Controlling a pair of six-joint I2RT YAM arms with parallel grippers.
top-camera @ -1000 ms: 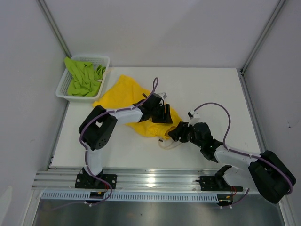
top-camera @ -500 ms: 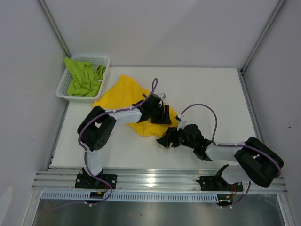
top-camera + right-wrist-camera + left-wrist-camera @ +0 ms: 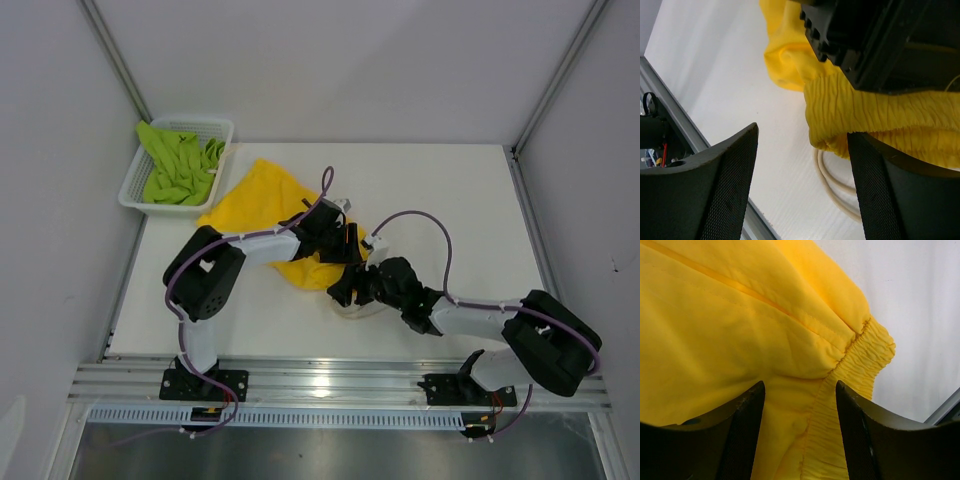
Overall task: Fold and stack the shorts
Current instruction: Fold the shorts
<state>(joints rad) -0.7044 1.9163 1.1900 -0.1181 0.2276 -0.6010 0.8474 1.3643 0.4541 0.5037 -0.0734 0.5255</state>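
Note:
The yellow shorts (image 3: 262, 205) lie crumpled on the white table, elastic waistband (image 3: 864, 359) toward the near right. My left gripper (image 3: 348, 246) sits low over that waistband end, open, with yellow fabric (image 3: 740, 340) showing between its fingers (image 3: 747, 432) but not pinched. My right gripper (image 3: 341, 292) is open just in front of the waistband edge (image 3: 865, 115), above the white drawstring (image 3: 836, 186) looped on the table. The lime green shorts (image 3: 178, 166) are bunched in the white mesh basket (image 3: 226, 130) at the far left.
The left gripper's black body (image 3: 880, 40) hangs directly above the waistband in the right wrist view, close to my right fingers (image 3: 879, 192). The table's near edge and metal rail (image 3: 320, 378) run on the near side of the right gripper. Grey enclosure walls (image 3: 50, 150) bound the table.
My right arm has swung left and forward to the waistband's near edge, and its jaws have spread wider. The left arm and the shorts have barely moved.

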